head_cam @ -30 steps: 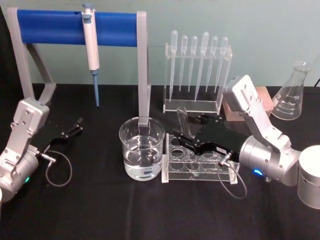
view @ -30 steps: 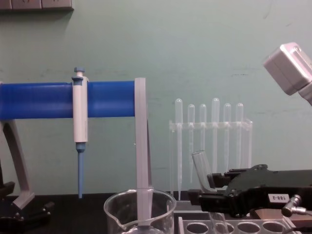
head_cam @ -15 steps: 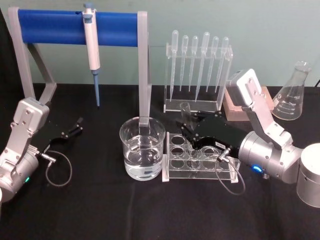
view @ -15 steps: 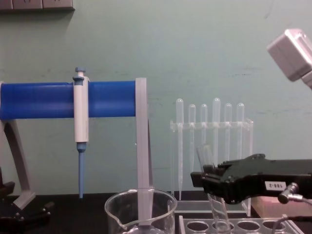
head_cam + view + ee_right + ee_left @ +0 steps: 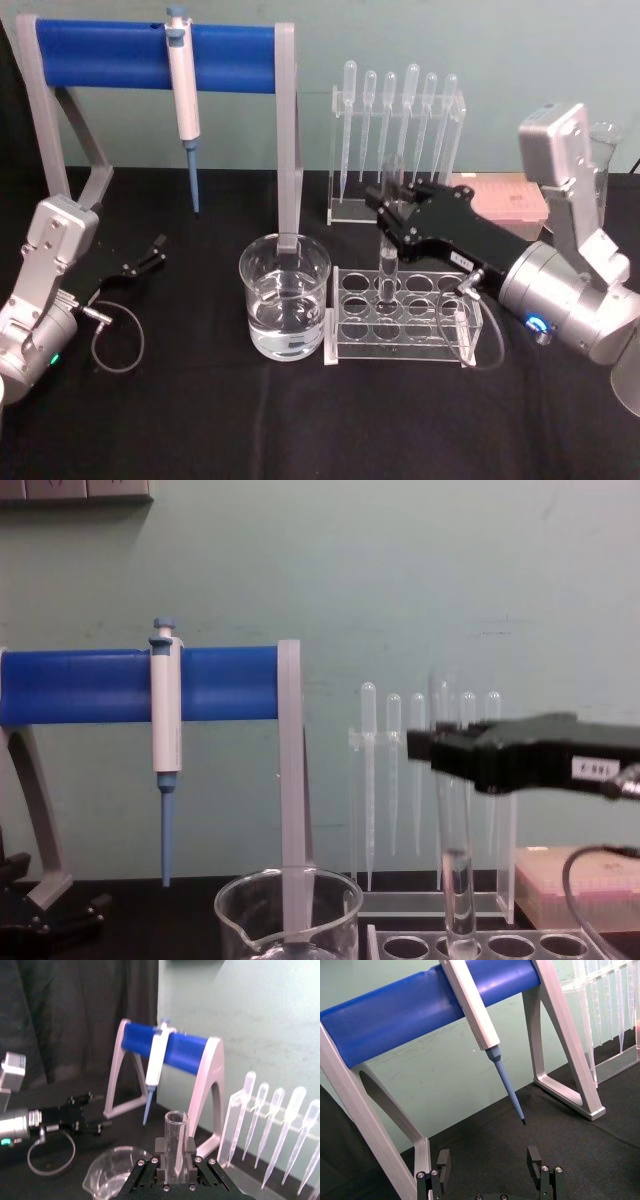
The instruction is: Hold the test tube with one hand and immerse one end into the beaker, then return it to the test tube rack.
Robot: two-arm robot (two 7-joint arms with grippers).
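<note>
The rack (image 5: pixel 400 350) stands just right of the beaker (image 5: pixel 284 297). The right gripper (image 5: pixel 388 212) is clamped on the tube (image 5: pixel 386 268) near its rim and holds it upright, the round end at the mouth of a rack hole. The left gripper (image 5: pixel 155 250) lies parked near the stand (image 5: pixel 150 55), its jaws apart. The tube looks light, stiff, slick and easy to break. I'd say a hold high up, firm but gentle, suits it.

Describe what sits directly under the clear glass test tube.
A round hole of the clear plastic test tube rack. The black right end effector grips the clear glass test tube upright. Whether its tip clears the hole cannot be told.
</note>
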